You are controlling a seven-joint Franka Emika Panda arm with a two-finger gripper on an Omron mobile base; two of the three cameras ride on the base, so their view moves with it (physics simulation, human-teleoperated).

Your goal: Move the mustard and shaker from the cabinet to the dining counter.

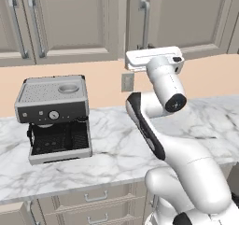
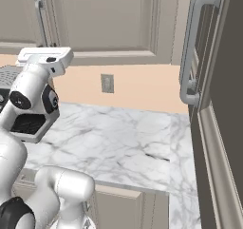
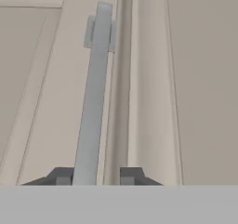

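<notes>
The gripper [image 3: 96, 175] is seen with its jaws open around the silver bar handle [image 3: 95, 93] of the cabinet [image 3: 46, 102]. The door is shut.

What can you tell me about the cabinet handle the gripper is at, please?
The handle is a long, straight silver bar, metal by its look, mounted upright on a closed grey-beige recessed-panel cabinet door, near the door's edge. A small bracket fixes its top end to the door. In the hand view the gripper is open around its lower part, one dark fingertip on each side. In the left base view the handle rises above the hand, over the marble counter.
</notes>
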